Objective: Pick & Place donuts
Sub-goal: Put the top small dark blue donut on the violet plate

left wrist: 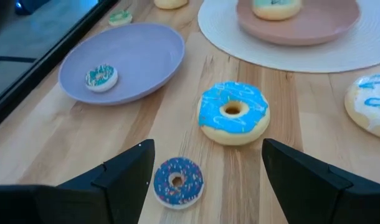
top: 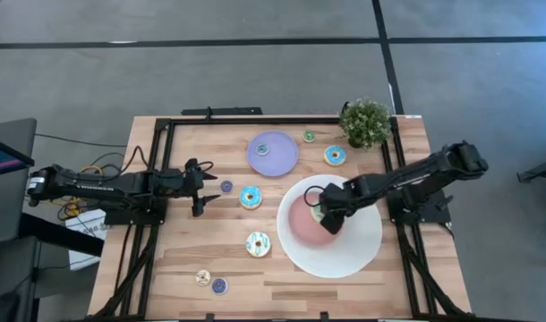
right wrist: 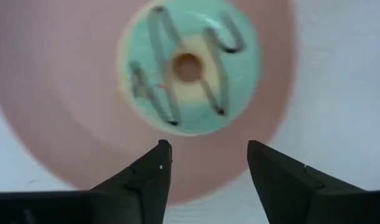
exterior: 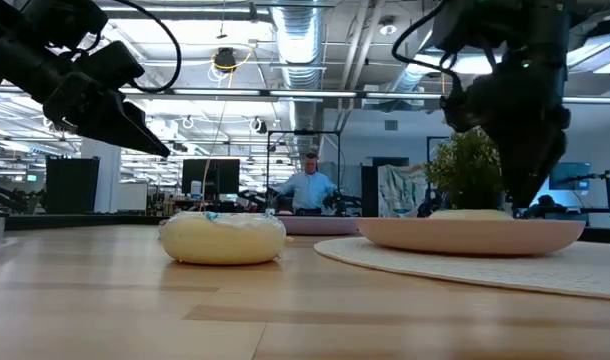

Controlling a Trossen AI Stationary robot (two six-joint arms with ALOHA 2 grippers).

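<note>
A pale green ring donut with grey zigzag icing [right wrist: 189, 68] lies flat on the pink centre of the big white round plate [top: 362, 255], directly beneath the right hand [right wrist: 209, 165], whose fingers stand apart above it and hold nothing. Past the left hand [left wrist: 205, 180], which is also spread open and empty well above the wooden worktop [top: 282, 286], lie a tiny purple sprinkled donut [left wrist: 177, 180] right between its fingertips and a larger blue-iced donut [left wrist: 233, 112] just beyond. Farther off that hand, a small cream donut with teal sprinkles [left wrist: 101, 78] rests on the lavender disc plate [left wrist: 146, 56]; a cream donut with blue stripes [left wrist: 372, 109] sits off to one side
</note>
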